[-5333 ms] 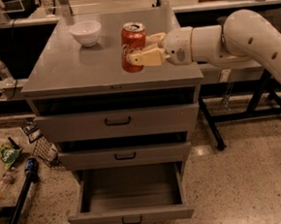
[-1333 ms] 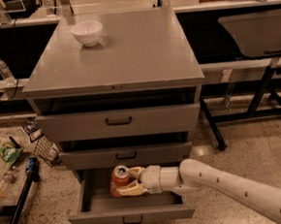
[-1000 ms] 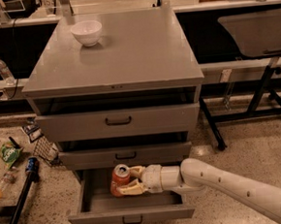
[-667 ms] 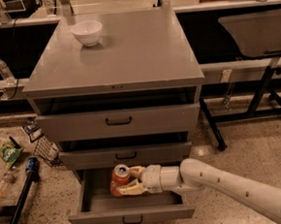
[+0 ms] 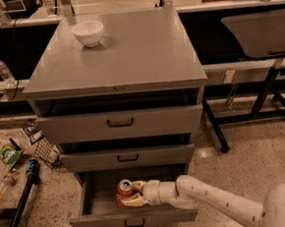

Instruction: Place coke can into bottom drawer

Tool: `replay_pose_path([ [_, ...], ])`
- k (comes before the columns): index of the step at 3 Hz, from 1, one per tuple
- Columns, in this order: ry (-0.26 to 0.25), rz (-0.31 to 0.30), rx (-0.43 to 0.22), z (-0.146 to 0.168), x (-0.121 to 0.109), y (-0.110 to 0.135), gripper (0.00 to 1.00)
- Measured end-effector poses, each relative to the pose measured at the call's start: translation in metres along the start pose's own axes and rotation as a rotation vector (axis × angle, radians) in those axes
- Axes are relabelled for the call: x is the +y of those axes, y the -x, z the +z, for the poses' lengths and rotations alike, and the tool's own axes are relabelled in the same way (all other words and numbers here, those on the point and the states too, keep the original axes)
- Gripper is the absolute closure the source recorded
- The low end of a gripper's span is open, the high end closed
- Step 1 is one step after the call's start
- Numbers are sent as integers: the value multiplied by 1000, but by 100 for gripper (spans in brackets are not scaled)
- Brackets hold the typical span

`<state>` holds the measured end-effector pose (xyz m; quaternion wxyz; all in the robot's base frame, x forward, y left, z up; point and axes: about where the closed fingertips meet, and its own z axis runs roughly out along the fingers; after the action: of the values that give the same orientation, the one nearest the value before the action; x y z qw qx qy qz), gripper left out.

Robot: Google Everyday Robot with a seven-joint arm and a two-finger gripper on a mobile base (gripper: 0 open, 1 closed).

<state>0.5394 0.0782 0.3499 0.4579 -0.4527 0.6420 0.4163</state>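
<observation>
The coke can (image 5: 123,191) is a red-orange can with a silver top, standing upright inside the open bottom drawer (image 5: 93,208) of the grey cabinet. My gripper (image 5: 130,194) reaches in from the right on a white arm, and its pale fingers are closed around the can's right side. The can sits left of the drawer's middle, low in the drawer; its base shows above the drawer front. The drawer's dark handle (image 5: 135,223) shows on the front panel.
The two upper drawers (image 5: 119,123) are shut. A white bowl (image 5: 88,32) sits on the cabinet top. Bottles, a green bag and a dark pole lie on the floor at left. A black table frame (image 5: 260,101) stands at right.
Over five seconds the can went from above the cabinet top down into the bottom drawer in my gripper. In the last second my arm has visibly moved.
</observation>
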Motion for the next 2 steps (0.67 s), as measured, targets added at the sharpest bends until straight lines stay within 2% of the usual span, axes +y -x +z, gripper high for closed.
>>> replay_pose_path([
  [1,-22,-10,38,22,-19,-50,100],
  [2,-54,-56,101,35,-39,-74,100],
])
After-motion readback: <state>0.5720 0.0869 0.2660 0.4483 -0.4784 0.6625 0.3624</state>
